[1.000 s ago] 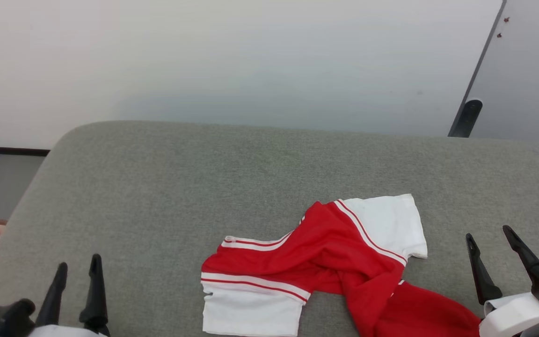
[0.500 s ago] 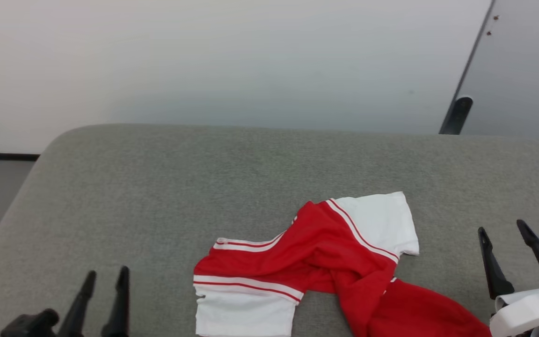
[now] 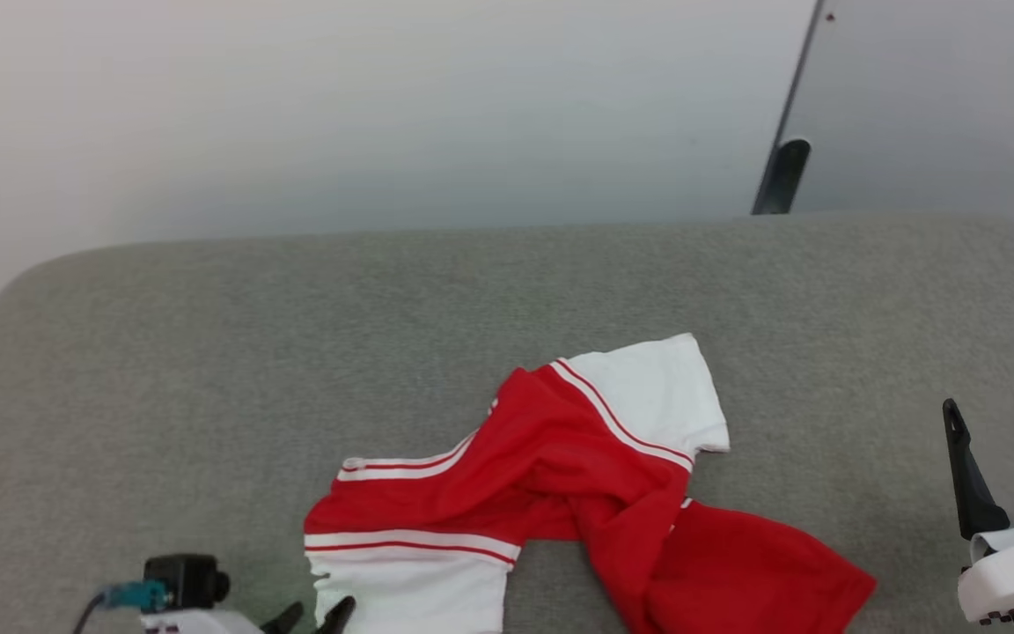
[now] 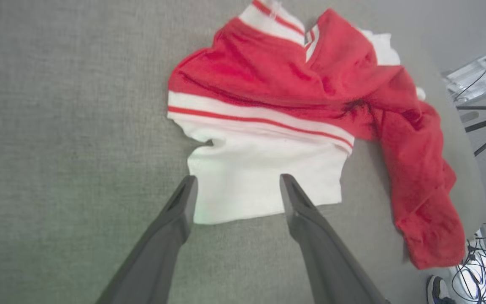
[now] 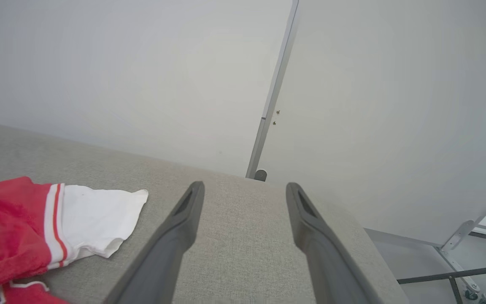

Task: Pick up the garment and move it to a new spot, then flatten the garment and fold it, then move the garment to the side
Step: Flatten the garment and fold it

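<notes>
Count: one garment, two grippers, four fingers, one cushion.

1. Nearest to me, the left gripper sits low at the bottom edge of the head view. Its jaws stand wide apart and grip nothing. In the left wrist view its two fingers straddle the near sleeve, with the tips over the sleeve's lower edge. They do not touch the cloth.
2. The right gripper is at the lower right, well apart from the garment, over bare cushion. Its jaws are also spread wide and empty.
3. The garment lies crumpled on the near half of the cushion, right of centre. It has two white sleeves with red-striped trim. The far sleeve lies flat, pointing away from me. The red body is twisted and trails toward the near right.
4. Beyond the cushion is a plain pale wall with a dark vertical strip at the upper right.

View differences:
- The head view gives me both grippers at once and a small black camera on the left wrist.
- The left wrist view adds the cushion's edge, with the red body draped close to it, and floor cables and a shoe past it.
- The right wrist view adds a metal frame on the floor at the right.
</notes>
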